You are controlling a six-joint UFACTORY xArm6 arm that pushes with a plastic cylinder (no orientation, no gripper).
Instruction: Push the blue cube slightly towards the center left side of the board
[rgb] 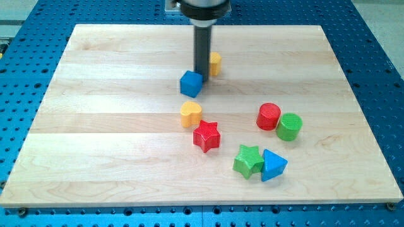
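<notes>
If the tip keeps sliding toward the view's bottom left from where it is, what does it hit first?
My tip would meet the blue cube first; it sits just at the cube's upper right, seemingly touching. Beyond the cube, bare board.

Yellow block half hidden behind rod, shape unclear; arm cut off at view's top.

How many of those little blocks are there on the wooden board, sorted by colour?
Blue: 2, the blue cube and the blue triangular block
Yellow: 2, the yellow heart-shaped block and a yellow block partly hidden behind my tip
Red: 2, the red star block and the red cylinder
Green: 2, the green star block and the green cylinder
Total: 8
</notes>
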